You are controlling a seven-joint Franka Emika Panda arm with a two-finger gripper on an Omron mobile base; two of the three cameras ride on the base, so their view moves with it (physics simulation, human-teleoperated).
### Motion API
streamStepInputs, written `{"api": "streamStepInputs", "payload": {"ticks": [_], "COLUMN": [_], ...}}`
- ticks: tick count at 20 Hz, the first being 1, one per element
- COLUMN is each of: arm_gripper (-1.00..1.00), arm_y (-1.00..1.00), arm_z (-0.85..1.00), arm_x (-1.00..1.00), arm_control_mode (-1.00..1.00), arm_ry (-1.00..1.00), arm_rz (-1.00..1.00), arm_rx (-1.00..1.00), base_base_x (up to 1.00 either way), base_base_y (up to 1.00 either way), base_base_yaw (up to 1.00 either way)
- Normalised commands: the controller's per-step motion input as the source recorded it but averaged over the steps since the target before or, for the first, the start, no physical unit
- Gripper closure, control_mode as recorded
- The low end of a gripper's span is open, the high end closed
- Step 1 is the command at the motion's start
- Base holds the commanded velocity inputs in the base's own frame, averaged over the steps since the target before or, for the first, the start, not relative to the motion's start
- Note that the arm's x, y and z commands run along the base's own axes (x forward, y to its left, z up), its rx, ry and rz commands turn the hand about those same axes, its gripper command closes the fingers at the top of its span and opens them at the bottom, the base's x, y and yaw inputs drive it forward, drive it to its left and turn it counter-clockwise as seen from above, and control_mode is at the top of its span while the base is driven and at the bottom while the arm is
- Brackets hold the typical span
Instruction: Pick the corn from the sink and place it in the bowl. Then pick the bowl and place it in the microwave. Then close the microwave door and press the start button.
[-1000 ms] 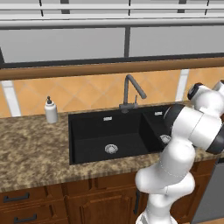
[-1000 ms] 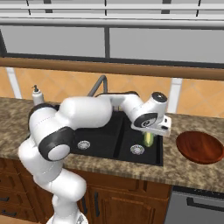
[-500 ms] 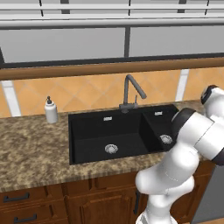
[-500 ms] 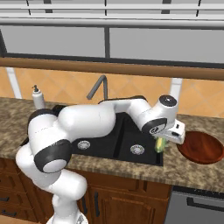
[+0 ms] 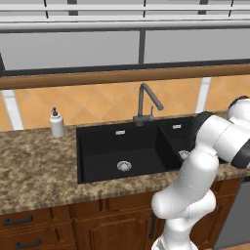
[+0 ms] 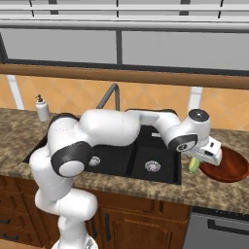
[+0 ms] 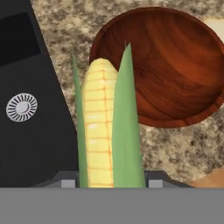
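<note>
You have the corn [image 7: 103,131] out of the sink [image 6: 146,155] already, so the first pick is done. The gripper [image 6: 197,163] is closed on the cob and holds it in the air above the granite counter [image 6: 214,187], at the near-left edge of the bowl [image 7: 175,65]; in the hand view the bowl lies at about 1 o'clock from the cob. I think the cob is not yet over the bowl's middle, but the angle is poor. What remains: drop the corn, carry the bowl to the microwave, close the door, press start. The cob is ribbed yellow with smooth green husk blades. The bowl is round, shallow, glossy reddish-brown, and wood-grained. The sink is matte black with a silver drain [image 7: 22,107].
</note>
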Motion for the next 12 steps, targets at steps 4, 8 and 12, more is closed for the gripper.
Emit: {"api": "streamStepInputs", "payload": {"ticks": [4,8,12], "arm_gripper": [1.00,1.00,1.00], "arm_y": [-0.55,-0.51,-0.43], "arm_z": [0.00,0.00,0.00], "arm_x": [0.17,0.34,0.44], "arm_control_mode": [-1.00,-1.00,-1.00], "arm_ry": [0.07,0.02,0.01], "arm_rz": [-0.06,-0.02,0.00], "arm_rx": [0.02,0.04,0.07], "base_base_x": [0.00,0.00,0.00], "base_base_y": [0.00,0.00,0.00], "base_base_yaw": [0.00,0.00,0.00]}}
